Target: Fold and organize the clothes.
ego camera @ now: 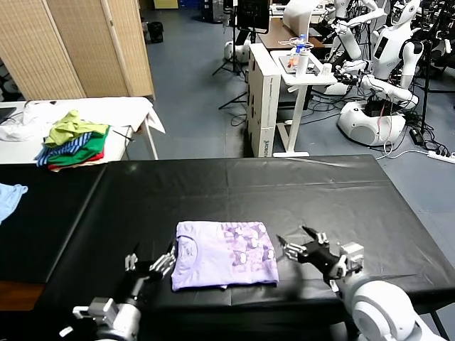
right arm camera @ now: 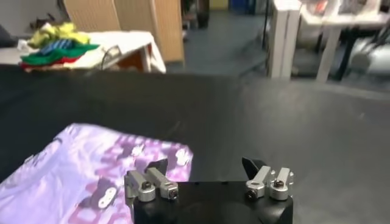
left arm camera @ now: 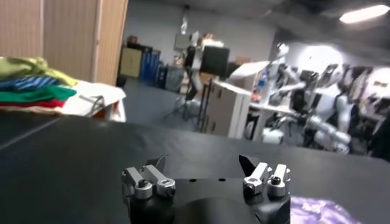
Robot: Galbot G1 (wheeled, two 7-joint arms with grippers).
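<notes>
Both jaws spread and empty, the right gripper (ego camera: 301,245) and left gripper (ego camera: 151,264) flank the folded T-shirt (ego camera: 224,254); a careless withdrawal could snag its edge and undo the fold.

A long table (ego camera: 313,186) under a black cover holds a folded lavender T-shirt (ego camera: 224,264) near its front edge, print facing up. A light blue cloth (ego camera: 10,197) lies at its far left end.
</notes>
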